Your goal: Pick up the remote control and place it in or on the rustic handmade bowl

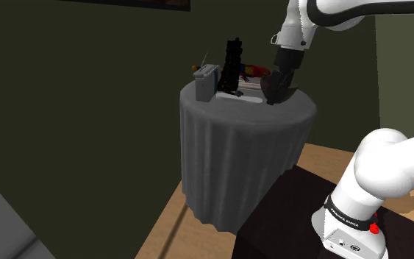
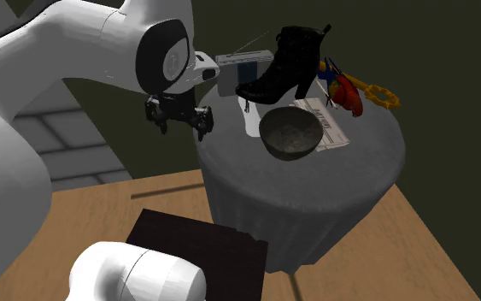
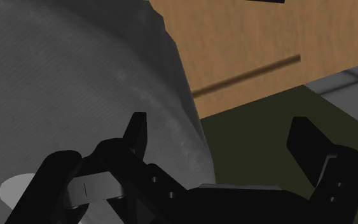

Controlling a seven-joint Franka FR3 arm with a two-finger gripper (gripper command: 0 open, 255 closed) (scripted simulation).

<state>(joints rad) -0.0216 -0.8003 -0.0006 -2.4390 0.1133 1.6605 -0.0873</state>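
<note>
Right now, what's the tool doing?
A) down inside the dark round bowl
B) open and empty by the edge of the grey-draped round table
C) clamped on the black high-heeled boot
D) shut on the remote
B: the tool has its fingers standing apart with nothing between them. It sits at the rim of the grey-draped round table, apart from the dark round bowl.

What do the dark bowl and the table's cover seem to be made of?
The bowl looks like rough stoneware or stone: dark grey, mottled and matte, with no shine, though that stays a guess. The table cover looks like grey cloth: it hangs from the round edge in soft vertical folds.
</note>
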